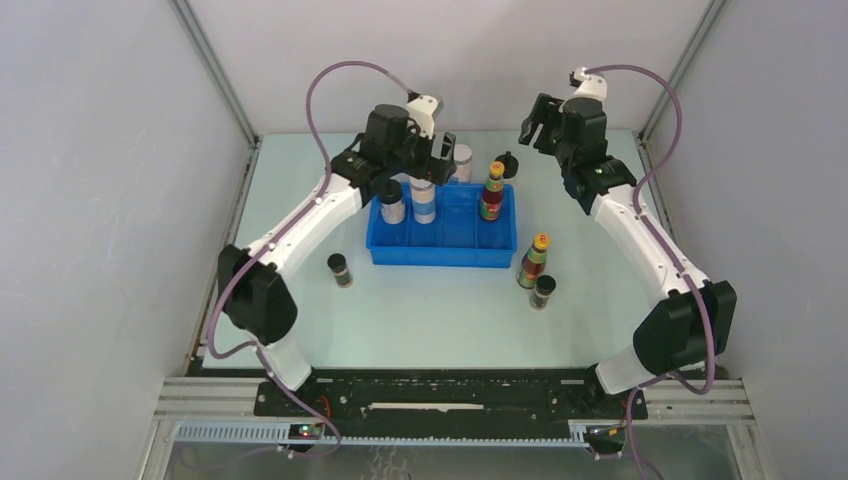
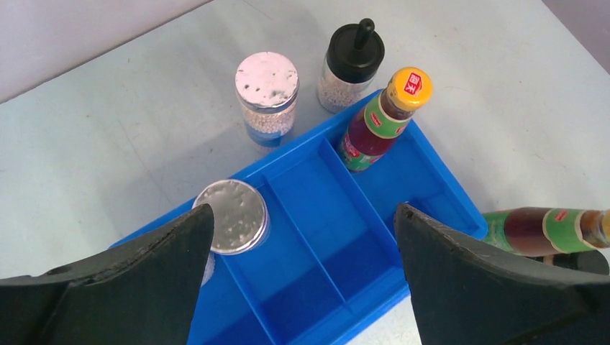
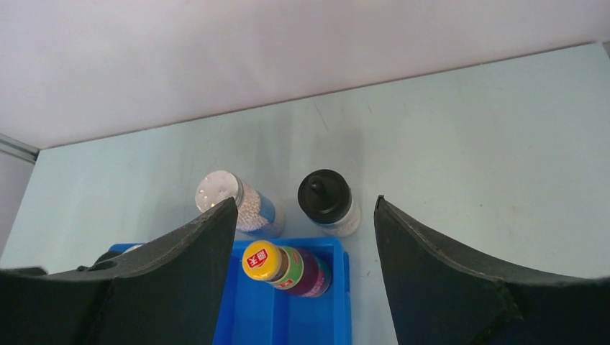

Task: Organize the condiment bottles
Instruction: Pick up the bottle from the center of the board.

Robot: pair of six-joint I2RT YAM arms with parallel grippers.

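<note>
One pale, matte tabletop carried one glossy blue plastic tray, rectangular and ribbed into compartments. Both pairs of black curved fingers gaped wide and empty: left fingers over the tray, right fingers raised at its 1 o'clock. Eight condiment bottles stood about:
- Two slim orange-capped bottles, one in the right compartment, one at 4 o'clock.
- Two clear white-lidded bottles, one inside, one at 12.
- Two knob-capped bottles, one inside and half hidden under the left wrist, one at 1.
- Two short dark bottles, at 8 and 4.
</note>
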